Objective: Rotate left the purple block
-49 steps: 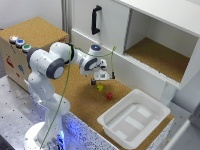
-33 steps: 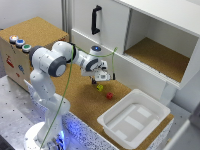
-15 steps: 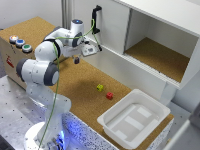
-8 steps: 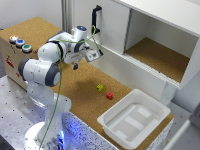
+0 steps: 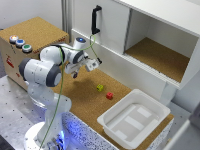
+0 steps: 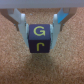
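Here, one claw (image 6: 39,31), one purple block (image 6: 39,39)

Yellow-green block (image 5: 100,87) and red block (image 5: 109,95) near each other mid-counter (image 5: 85,100). White tray (image 5: 134,119) at the counter's far-right corner.

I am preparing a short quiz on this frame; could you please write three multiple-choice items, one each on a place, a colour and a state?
1. Where is the purple block?
A. in the white tray
B. between the gripper fingers
C. on the upper shelf

2. What colour are the block's markings?
A. yellow
B. white
C. red

3. What lies in the tray?
A. the red block
B. the yellow-green block
C. nothing

Answers: 1 B, the wrist view shows fingers flanking it. 2 A, they show yellow. 3 C, both blocks lie on the cork.
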Action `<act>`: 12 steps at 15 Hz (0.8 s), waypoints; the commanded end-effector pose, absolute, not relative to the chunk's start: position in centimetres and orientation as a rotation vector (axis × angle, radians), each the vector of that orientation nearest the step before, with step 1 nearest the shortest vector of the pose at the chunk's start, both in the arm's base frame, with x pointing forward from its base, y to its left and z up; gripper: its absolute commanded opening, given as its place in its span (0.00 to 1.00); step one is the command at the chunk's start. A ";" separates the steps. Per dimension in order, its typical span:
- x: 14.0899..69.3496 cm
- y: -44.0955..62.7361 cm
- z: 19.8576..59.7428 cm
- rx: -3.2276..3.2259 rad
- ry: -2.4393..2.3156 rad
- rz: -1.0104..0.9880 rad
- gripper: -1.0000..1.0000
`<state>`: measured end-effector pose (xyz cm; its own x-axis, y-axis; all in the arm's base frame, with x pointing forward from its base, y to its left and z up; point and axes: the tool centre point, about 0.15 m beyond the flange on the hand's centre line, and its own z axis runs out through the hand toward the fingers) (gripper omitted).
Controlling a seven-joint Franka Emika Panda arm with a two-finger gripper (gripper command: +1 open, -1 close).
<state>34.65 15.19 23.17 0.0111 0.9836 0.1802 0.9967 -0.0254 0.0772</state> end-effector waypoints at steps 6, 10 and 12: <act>34.8 16.2 25.7 -2.381 -1.989 -0.120 1.00; 35.9 13.9 30.9 -2.546 -1.784 -0.264 1.00; 36.6 12.4 31.8 -2.625 -1.695 -0.281 1.00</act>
<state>36.09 15.61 26.58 0.2674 0.9470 0.1780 0.9566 -0.2831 0.0696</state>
